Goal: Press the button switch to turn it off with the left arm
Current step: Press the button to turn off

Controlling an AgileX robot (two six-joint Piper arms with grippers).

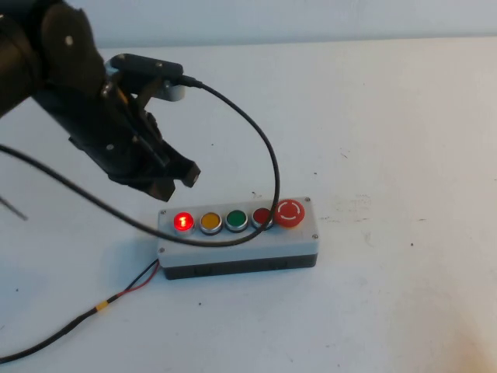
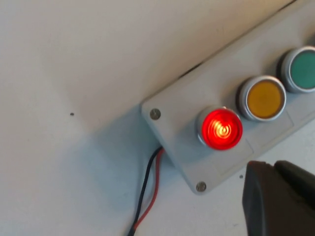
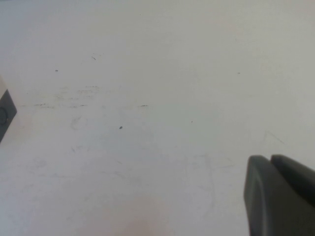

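Arms first: my left arm (image 1: 54,85) fills the far left corner of the table (image 1: 404,116), big and black. Its left gripper (image 1: 180,177) hangs just behind the left end of the grey box (image 1: 237,247), above it and not touching. I cannot tell if its fingers are open or shut, and I see nothing held in it. A black cable (image 1: 264,148) loops from a small grey plug (image 1: 167,89) on the arm, over the box top and back to the left.

Next comes the box, near the middle of the table, closer to my edge. The button switch (image 1: 183,221) is at the box's left end and glows bright red. Beside it go a yellow button (image 1: 210,221), a green button (image 1: 237,219), a darker red button (image 1: 262,217) and a big red mushroom button (image 1: 290,212). Red and black wires (image 1: 132,289) run from the left end toward my near left corner.

On the right, the table is wide and bare out to its far edge. My right gripper (image 3: 280,196) shows only in its own wrist camera, over bare table; I cannot tell if it is open.
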